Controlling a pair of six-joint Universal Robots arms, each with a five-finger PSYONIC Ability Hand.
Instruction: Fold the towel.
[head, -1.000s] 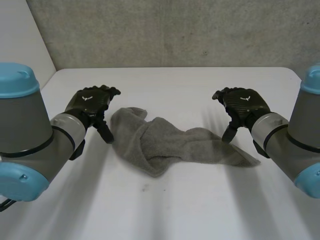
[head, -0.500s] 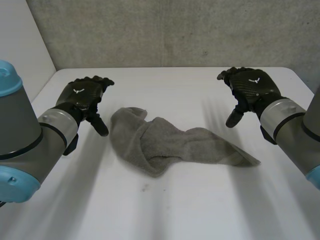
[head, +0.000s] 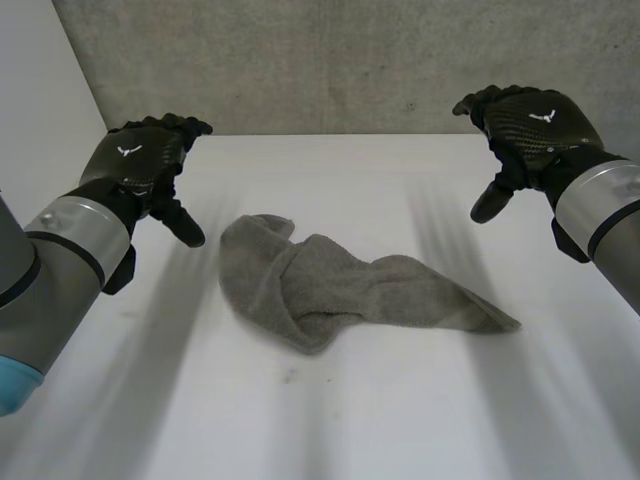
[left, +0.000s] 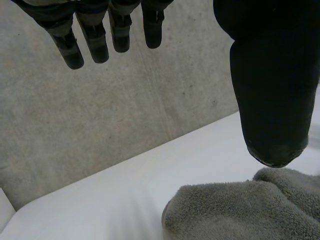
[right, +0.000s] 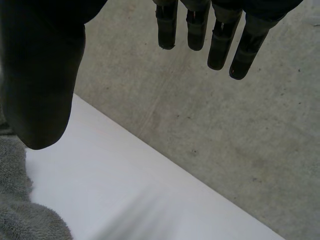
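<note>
A grey towel (head: 330, 285) lies crumpled and twisted in the middle of the white table (head: 340, 420). My left hand (head: 140, 165) hovers above the table to the left of the towel, open, fingers relaxed and empty. My right hand (head: 525, 125) hangs high over the table's far right, apart from the towel's right end, open as well. In the left wrist view the fingers (left: 92, 42) and thumb (left: 272, 95) spread wide with a towel fold (left: 240, 207) below the thumb. The right wrist view shows spread fingers (right: 220, 42), the thumb (right: 40, 85) and a bit of towel (right: 22, 210).
A grey concrete wall (head: 330, 60) runs along the table's far edge. A white panel (head: 35, 90) stands at the far left. Bare tabletop surrounds the towel on all sides.
Both hands have risen off the table and drawn outward and back from the towel, staying open. The towel has not moved.
</note>
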